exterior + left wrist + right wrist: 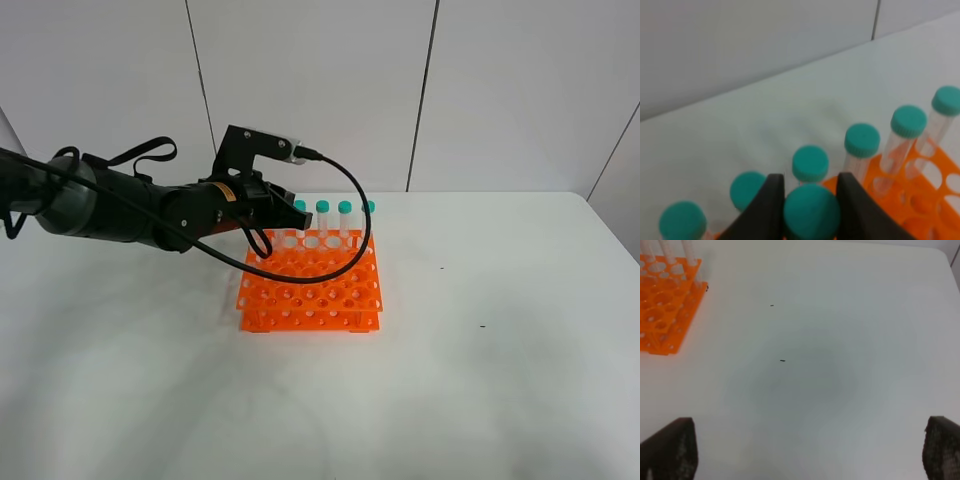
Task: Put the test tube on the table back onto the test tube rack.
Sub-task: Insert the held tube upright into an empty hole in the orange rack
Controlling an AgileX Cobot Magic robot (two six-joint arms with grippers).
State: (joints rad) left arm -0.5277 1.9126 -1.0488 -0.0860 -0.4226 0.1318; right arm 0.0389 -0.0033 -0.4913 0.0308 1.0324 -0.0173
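My left gripper (272, 218) hangs over the back left part of the orange test tube rack (310, 285). In the left wrist view it (810, 186) is shut on the teal cap of a test tube (811, 216), held upright between the two black fingers (767, 210). Several other teal-capped tubes (861, 141) stand in the rack's back row (322, 207). The held tube's lower part is hidden, so I cannot tell whether it sits in a hole. My right gripper (810, 450) is open and empty above bare table, right of the rack (665, 305).
The white table (500, 350) carries only the rack. Many rack holes toward the front are empty (320, 300). A black cable (350, 200) loops from the left wrist over the rack. A grey panelled wall stands behind the table.
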